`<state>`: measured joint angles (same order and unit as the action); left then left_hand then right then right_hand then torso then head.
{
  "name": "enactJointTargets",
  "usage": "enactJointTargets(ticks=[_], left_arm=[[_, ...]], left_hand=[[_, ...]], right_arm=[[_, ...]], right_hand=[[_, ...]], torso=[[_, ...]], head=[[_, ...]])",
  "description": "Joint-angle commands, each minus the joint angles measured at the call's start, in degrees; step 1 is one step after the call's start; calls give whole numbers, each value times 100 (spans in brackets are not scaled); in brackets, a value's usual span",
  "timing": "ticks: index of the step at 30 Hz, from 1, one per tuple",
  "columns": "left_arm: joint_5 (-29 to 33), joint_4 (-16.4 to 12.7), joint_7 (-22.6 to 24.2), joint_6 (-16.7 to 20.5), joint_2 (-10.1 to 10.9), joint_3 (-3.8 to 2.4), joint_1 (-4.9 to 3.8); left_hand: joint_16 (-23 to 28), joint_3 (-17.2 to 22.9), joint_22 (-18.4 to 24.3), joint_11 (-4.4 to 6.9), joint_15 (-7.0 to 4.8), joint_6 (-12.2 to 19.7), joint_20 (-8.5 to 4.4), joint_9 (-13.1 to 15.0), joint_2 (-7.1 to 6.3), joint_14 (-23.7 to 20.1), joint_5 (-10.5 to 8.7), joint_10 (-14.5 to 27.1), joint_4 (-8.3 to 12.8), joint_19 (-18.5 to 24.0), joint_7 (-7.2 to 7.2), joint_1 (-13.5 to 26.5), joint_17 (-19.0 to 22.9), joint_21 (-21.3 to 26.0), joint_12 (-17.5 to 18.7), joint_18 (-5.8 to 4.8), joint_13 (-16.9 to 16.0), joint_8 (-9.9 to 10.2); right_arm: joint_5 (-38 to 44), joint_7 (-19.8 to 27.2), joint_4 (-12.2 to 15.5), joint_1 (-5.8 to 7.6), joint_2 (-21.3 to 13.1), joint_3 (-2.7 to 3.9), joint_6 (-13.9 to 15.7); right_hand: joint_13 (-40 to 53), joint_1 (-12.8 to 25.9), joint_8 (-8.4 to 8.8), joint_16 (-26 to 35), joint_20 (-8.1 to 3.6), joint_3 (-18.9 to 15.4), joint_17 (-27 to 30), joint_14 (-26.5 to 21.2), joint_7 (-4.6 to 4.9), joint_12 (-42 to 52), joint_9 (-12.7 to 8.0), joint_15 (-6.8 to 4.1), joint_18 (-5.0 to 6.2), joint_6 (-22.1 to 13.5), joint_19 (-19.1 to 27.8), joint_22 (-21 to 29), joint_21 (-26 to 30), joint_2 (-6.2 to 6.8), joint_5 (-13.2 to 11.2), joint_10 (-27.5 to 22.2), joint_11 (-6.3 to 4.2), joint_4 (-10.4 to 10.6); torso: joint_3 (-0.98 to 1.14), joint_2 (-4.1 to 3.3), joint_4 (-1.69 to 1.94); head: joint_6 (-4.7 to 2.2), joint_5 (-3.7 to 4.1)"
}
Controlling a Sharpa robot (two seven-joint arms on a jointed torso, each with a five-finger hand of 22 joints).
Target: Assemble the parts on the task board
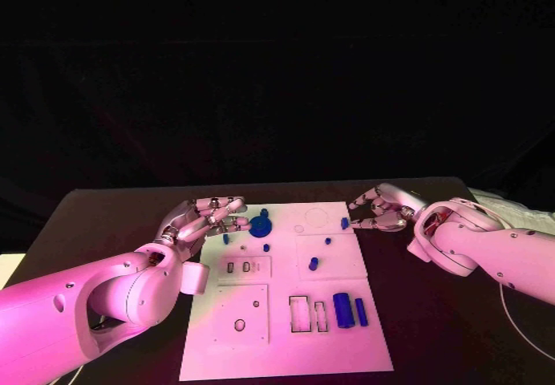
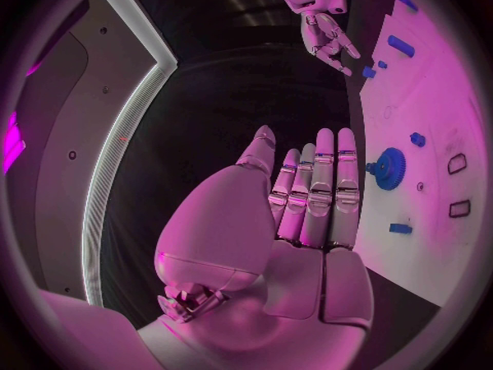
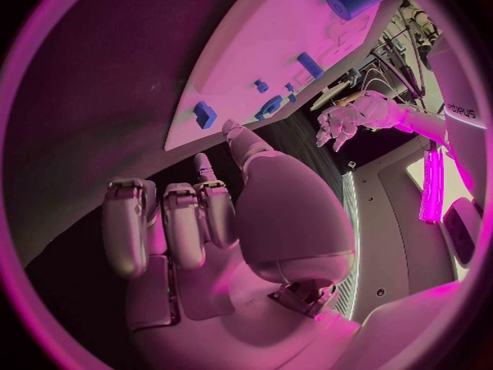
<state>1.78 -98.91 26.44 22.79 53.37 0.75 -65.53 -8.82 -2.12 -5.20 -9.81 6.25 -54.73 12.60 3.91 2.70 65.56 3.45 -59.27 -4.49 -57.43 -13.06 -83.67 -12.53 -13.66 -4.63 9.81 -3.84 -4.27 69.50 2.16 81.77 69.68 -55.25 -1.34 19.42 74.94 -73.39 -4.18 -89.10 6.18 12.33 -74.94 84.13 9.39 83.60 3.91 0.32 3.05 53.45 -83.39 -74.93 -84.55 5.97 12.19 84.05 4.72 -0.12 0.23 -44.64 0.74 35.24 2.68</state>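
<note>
The white task board (image 1: pixel 285 337) lies in the middle of the table. On it are a blue gear (image 1: pixel 259 228), several small blue pieces such as one (image 1: pixel 345 220) at the far right corner, a blue cylinder (image 1: pixel 342 305) and a blue bar (image 1: pixel 361 311). My left hand (image 1: pixel 206 218) hovers at the board's far left corner, fingers straight and empty (image 2: pixel 308 197), beside the gear (image 2: pixel 389 168). My right hand (image 1: pixel 379 210) hangs off the far right corner with fingers loosely bent, holding nothing (image 3: pixel 175 222); its thumb points toward a small blue piece (image 3: pixel 205 113).
The board has several cut-out slots, among them two tall rectangular ones (image 1: pixel 309 314) beside the cylinder and two small ones (image 1: pixel 237 266). Black tabletop (image 1: pixel 104 224) surrounds the board on all sides.
</note>
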Motion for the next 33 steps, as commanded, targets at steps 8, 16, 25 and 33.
enactJointTargets(ticks=[8, 16, 25, 33], left_arm=[[-16, 7, 32, -132, -21, -3, -2], [-16, 10, 30, -137, -21, -3, -2], [-16, 12, 28, -141, -18, -3, -2], [-16, 13, 26, -141, -14, -3, -2]], left_hand=[[26, -7, 8, -1, 32, 34, 10, 1, -2, 3, 23, 19, 33, -33, 6, -60, -5, 29, 21, 63, 7, 24], [26, -7, 8, -1, 32, 34, 10, 1, -2, 3, 23, 19, 33, -33, 6, -60, -5, 29, 21, 63, 7, 24], [26, -7, 8, -1, 32, 34, 10, 1, -2, 3, 23, 19, 33, -33, 6, -60, -5, 29, 21, 63, 7, 24], [26, -7, 8, -1, 32, 34, 10, 1, -2, 3, 23, 19, 33, -33, 6, -60, -5, 29, 21, 63, 7, 24]], right_arm=[[157, 53, -194, -89, 230, -1, -59], [206, -7, -381, -119, 382, -1, -73], [279, -84, -436, -138, 454, -1, -145], [300, -116, -439, -148, 470, 0, -222]], right_hand=[[1035, -129, -9, -17, -23, 12, -1338, 550, -14, 22, 4, -39, -36, 135, -33, -221, -22, -73, -30, 224, -51, -82], [1053, -256, -37, -19, -41, 115, -1343, 551, -33, 42, 10, -60, -35, 301, -33, -224, -24, -198, -89, 239, -72, -174], [1073, -362, -52, -17, -68, 276, -1340, 550, -65, 63, 8, -92, -36, 494, -33, -226, -24, -285, -247, 255, -98, -294], [1079, -337, -52, -20, -77, 291, -1346, 551, -75, 69, 8, -102, -35, 551, -32, -225, -23, -272, -272, 261, -106, -308]], torso=[[-8, 5, 8], [-6, 6, 4], [-6, 8, 4], [-1, 9, 0]], head=[[42, -16], [54, -21], [72, -12], [81, -13]])
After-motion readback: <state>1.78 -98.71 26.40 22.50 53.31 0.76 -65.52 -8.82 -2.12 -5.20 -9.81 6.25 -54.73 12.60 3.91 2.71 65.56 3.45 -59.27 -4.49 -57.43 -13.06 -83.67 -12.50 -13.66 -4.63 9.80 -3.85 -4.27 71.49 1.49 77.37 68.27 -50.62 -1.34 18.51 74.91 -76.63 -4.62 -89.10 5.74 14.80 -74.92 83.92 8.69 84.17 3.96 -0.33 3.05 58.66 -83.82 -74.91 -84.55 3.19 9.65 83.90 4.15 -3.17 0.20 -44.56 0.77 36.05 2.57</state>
